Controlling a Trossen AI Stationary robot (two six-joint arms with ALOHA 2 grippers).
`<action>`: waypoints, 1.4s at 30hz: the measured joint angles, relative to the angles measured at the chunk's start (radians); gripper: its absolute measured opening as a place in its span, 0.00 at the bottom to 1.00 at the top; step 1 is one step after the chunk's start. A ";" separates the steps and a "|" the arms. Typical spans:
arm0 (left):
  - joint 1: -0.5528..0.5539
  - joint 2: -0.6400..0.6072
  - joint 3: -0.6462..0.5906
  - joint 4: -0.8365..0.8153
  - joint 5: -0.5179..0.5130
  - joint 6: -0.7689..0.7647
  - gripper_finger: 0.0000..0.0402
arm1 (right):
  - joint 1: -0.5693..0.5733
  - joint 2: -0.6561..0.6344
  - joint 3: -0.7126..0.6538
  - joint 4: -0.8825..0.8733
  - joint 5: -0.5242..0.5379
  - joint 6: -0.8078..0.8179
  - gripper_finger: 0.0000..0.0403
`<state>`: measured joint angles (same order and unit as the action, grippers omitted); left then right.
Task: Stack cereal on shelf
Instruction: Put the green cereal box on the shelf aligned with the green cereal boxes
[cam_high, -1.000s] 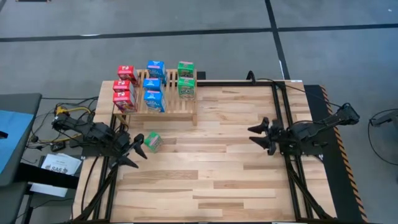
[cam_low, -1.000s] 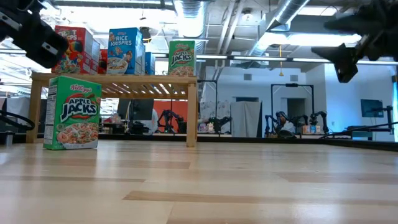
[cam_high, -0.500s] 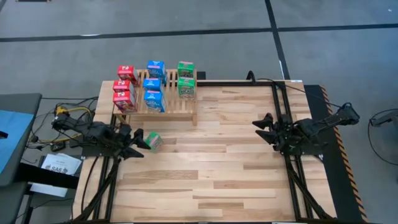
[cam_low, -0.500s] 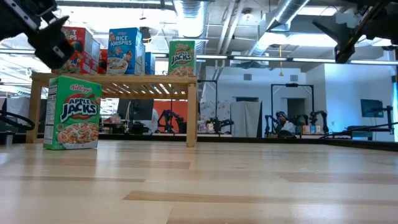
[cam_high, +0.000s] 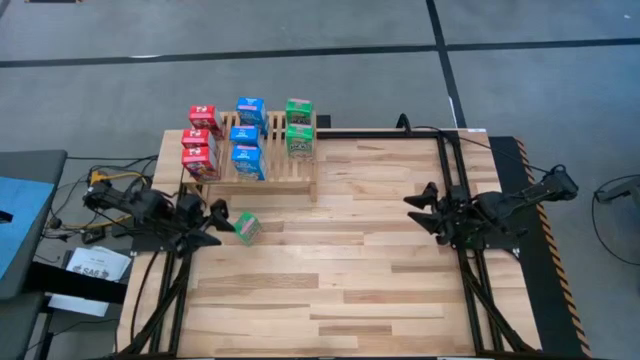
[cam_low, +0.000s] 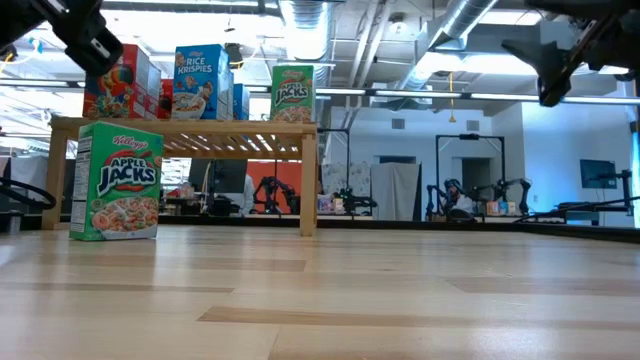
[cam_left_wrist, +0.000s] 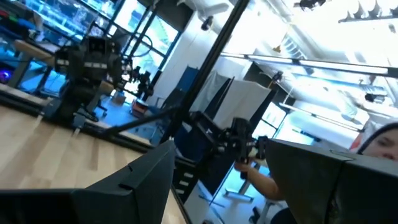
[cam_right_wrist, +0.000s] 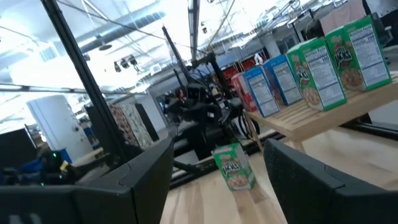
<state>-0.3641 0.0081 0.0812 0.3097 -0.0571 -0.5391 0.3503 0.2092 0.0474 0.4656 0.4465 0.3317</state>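
1. On the far-left part of the plank worktop (cam_high: 340, 270), the light slatted wooden shelf (cam_high: 268, 170) carries eight small cardboard cereal boxes: three red (cam_high: 201, 143), three blue (cam_high: 247, 137), two green (cam_high: 298, 126).
2. One green cardboard cereal box (cam_high: 245, 227) stands on the worktop, just in front of the shelf; by my judgement it is the only one left to stack.
3. Just left of that box, the left gripper (cam_high: 216, 226) is raised, jaws partly open, holding nothing.
4. Well to the right, the right gripper (cam_high: 418, 211) hangs above the worktop, partly open and empty.
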 joint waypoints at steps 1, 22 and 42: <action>0.000 0.004 0.010 -0.005 -0.007 0.000 0.60 | 0.000 0.000 0.000 -0.010 0.000 0.000 0.69; 0.000 0.456 0.522 -0.597 -0.217 -0.188 0.60 | 0.001 0.000 0.001 -0.176 0.000 0.000 0.69; 0.000 0.766 0.790 -1.050 -0.218 -0.624 0.59 | 0.001 0.000 0.001 -0.230 0.000 0.000 0.69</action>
<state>-0.3645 0.7738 0.8713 -0.7405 -0.2753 -1.1628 0.3511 0.2094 0.0486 0.2352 0.4461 0.3321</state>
